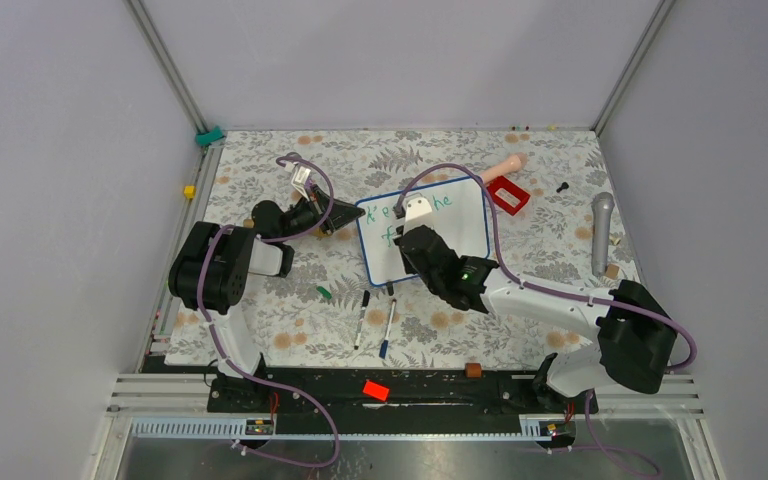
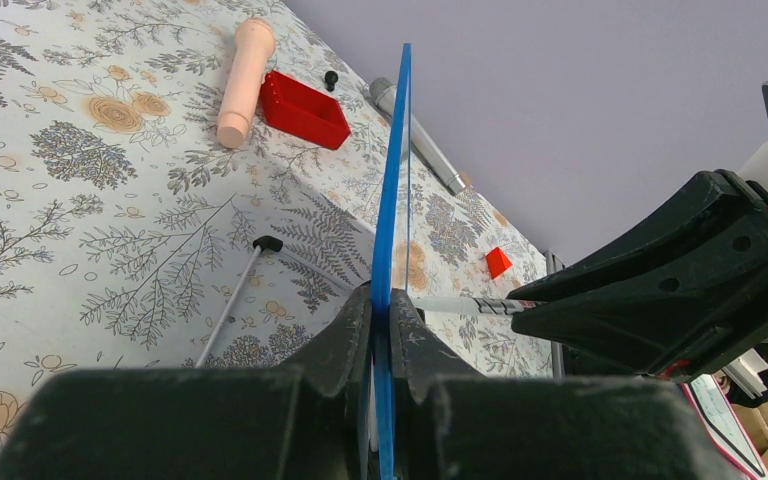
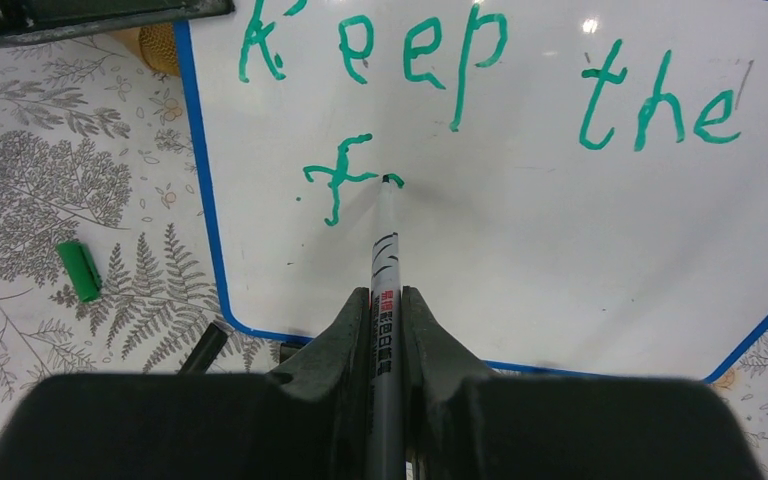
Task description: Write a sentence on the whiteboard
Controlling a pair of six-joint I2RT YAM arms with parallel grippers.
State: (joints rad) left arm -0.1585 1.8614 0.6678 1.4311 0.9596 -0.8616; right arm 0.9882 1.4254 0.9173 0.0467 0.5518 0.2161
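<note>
Hiding part of the sentence overhead; right gripper clamped on marker

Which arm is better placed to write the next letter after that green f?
The right one. The right gripper grips the marker, tip at the whiteboard just beside the f. The left gripper is clamped on the whiteboard's blue rim, steadying it.
</note>
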